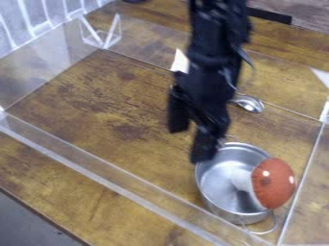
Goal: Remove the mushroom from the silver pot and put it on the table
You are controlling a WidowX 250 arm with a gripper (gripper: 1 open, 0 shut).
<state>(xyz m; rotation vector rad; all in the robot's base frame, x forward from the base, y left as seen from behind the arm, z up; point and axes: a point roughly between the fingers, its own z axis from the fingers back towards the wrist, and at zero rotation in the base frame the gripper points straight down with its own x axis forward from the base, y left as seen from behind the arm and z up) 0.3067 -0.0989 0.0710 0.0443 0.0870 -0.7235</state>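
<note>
Mushroom (271, 182) lies tipped inside the silver pot (221, 194), cap against its right wall, at the table's (103, 115) near right corner. Just left of the pot's far rim, the black gripper (191, 130) points down, jaws spread wide, holding nothing.

Spoon (248, 104) — mostly hidden — near acrylic walls (77, 159).

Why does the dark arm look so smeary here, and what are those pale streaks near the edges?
In the camera view, the hand is motion-blurred; the mushroom and silver pot stay sharp; the pale streaks are glare on the clear walls.
</note>
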